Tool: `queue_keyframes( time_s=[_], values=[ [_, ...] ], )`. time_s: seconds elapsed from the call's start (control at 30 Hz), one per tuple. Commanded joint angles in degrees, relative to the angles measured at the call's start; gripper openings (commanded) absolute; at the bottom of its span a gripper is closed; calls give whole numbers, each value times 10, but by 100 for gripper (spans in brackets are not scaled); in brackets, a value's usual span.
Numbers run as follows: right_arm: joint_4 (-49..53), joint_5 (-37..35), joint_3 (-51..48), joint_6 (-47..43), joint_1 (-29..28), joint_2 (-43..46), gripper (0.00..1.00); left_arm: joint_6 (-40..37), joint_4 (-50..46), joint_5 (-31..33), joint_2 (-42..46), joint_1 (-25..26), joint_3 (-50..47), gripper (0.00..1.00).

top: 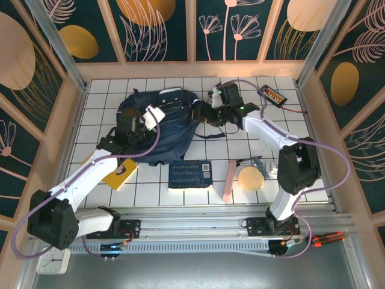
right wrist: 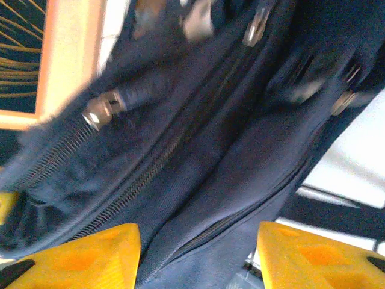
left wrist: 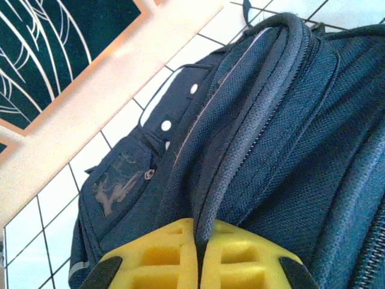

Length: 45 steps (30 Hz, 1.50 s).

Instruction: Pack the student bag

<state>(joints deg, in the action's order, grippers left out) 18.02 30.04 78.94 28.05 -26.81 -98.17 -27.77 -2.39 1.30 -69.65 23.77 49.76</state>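
A fold of the bag (top: 177,129) is pinched by the left end effector (left wrist: 197,256). The right end effector (right wrist: 198,244) is spread over it.

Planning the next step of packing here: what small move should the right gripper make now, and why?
Probably ease the right gripper toward the metal zipper pull and close on it: its jaws stand apart over the student bag, zipper seemingly shut, while the left gripper pinches a seam of it.
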Motion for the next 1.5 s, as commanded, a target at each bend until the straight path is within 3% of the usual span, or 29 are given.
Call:
queue_keyframes(
  time_s=[0.0,0.1,0.23,0.33,0.4,0.5,0.73,0.93,1.47],
  values=[
    [-22,-10,-8,-48,45,45,59,-10,101,-76,36,-21,11,0],
    [-34,45,-17,-34,69,31,59,-1,90,-111,41,-39,23,0],
    [-98,45,-81,-85,56,53,59,4,70,-149,40,-63,50,0],
    [-269,31,-226,-224,31,122,60,1,58,-167,36,-78,56,0],
    [-414,71,-322,-303,33,155,64,-2,56,-176,35,-80,78,0],
    [-522,112,-369,-385,58,135,63,-2,56,-189,34,-82,85,0],
    [-555,193,-315,-467,73,33,61,-1,48,-212,43,-83,85,0],
    [-516,197,-259,-522,75,-35,60,1,39,-210,58,-91,75,0],
    [-515,215,-174,-501,77,-136,58,6,44,-211,53,-94,73,0]
  ],
)
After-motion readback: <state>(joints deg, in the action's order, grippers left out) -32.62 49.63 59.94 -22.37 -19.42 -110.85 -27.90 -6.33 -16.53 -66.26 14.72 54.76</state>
